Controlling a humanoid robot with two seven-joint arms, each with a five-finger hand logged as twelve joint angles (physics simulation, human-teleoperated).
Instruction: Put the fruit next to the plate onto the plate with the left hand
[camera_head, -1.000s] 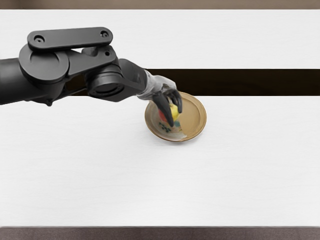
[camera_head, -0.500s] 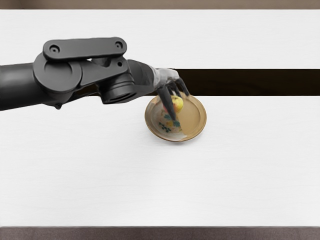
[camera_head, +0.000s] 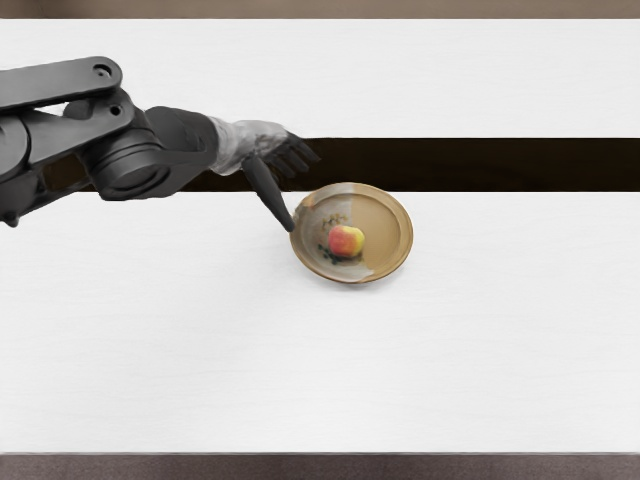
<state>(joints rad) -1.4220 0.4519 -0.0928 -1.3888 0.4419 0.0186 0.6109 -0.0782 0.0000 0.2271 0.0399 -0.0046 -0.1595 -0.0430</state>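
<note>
So the fruit (camera_head: 346, 240), a red-and-yellow apple by the look of it, is seen sitting pretty much in the middle of the brown plate (camera_head: 392, 215), which is set on the white worktop (camera_head: 300, 360). The left hand (camera_head: 272, 165) is held just off the plate's upper-left rim with nothing gripped, fingers (camera_head: 300, 152) loosely spread and one dark finger pointed down toward that rim. The fruit isn't touched by it at all.

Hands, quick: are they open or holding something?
Left hand: open, holding nothing; apple sits on the plate.
Right hand: not in view.
</note>
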